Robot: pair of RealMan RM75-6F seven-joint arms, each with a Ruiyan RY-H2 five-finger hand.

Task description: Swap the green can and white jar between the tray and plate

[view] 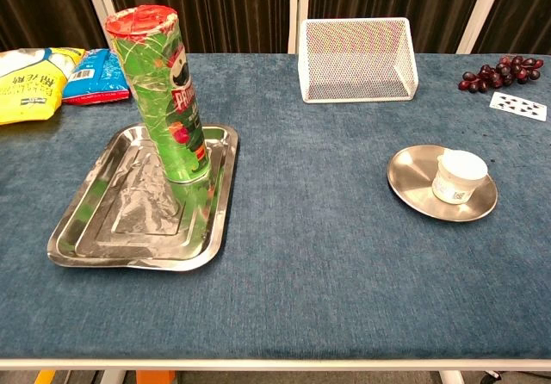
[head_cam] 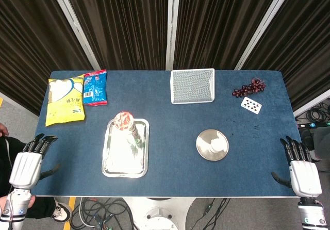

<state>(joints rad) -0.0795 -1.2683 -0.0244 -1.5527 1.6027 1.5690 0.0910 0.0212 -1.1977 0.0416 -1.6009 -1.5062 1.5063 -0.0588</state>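
Nothing swapped yet. Green can point(view: 164, 96) upright on tray point(view: 95, 246), left; white jar point(view: 458, 176) on plate point(view: 411, 184), right. Left hand point(head_cam: 28, 165) and right hand point(head_cam: 301, 170) released, empty, parked at near table corners, flanking their targets.

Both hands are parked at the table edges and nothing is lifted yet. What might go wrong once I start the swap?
1. The green can stands tall and narrow on the tray; a low or glancing grip would likely tip it.
2. The white jar is short and sits on the plate, so fingers may hit the rim or push the plate.
3. Both spots are occupied: one item needs a temporary place on the table first.
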